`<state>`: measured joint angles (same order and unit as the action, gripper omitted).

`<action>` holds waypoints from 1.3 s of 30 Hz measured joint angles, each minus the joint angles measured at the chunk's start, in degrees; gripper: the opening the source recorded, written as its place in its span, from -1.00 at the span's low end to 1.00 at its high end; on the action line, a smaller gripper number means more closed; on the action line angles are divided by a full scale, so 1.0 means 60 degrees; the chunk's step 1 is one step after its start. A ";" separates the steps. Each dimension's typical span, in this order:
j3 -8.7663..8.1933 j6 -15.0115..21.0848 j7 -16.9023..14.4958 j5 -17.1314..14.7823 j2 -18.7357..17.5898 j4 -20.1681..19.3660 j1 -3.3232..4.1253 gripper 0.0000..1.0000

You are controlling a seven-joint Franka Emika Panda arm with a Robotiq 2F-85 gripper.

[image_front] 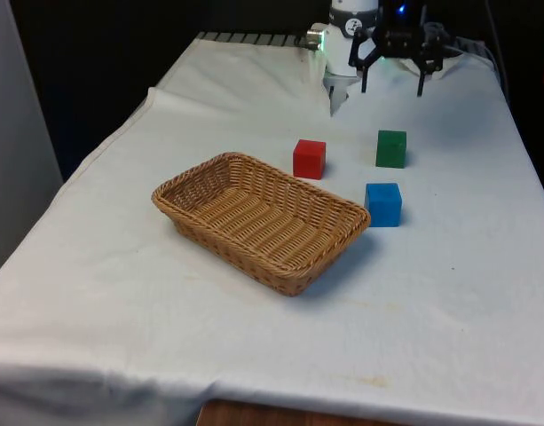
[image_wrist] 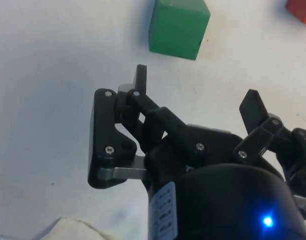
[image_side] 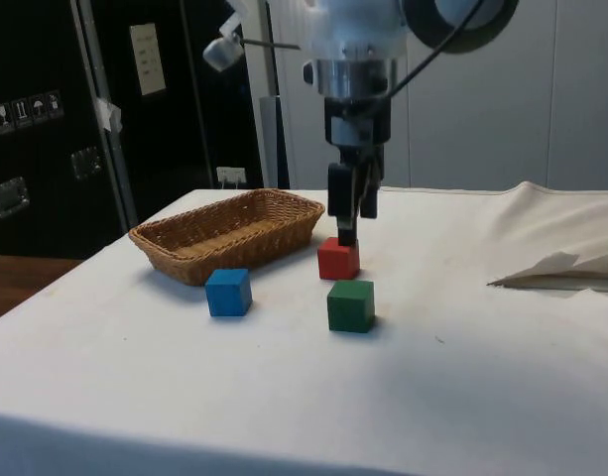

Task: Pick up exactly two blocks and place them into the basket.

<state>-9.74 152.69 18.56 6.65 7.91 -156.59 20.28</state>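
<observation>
Hanging above the far end of the table (image_front: 121, 293), the black gripper (image_front: 392, 89) holds nothing, and its jaws stand wide apart; in the wrist view one fingertip (image_wrist: 141, 76) points toward the green block (image_wrist: 177, 27), apart from it, with bare white cloth between the two fingers; in the side view the gripper (image_side: 351, 213) is raised over the blocks, touching none of them.

Three blocks rest on the cloth toward the table's edge on the front view's right; the green block (image_front: 391, 148) is the farthest from the front camera; the red block (image_front: 309, 159) sits just off the far corner of the wicker basket (image_front: 338, 244); the blue block (image_front: 383, 204) lies nearest the front camera, just beside the basket's short end; the three stand apart from one another, none touching.

The basket lies near the middle of the table, set at an angle to the table's edges, with no block in it; in the side view the basket (image_side: 184, 253) is behind the blue block (image_side: 228, 293), with the red block (image_side: 338, 260) and green block (image_side: 351, 305) beside it.
</observation>
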 measured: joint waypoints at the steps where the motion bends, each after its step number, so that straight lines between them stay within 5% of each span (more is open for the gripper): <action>1: 0.0000 0.0000 0.0000 0.0000 0.0000 0.0000 0.0000 1.00; 15: -0.0105 0.1872 -0.0019 -0.0134 -0.1585 -0.0048 -0.0029 1.00; 39: -0.0067 0.3877 0.0057 -0.0334 -0.3447 0.0095 -0.0038 1.00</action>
<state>-10.14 175.96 18.91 4.64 -12.78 -156.02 20.05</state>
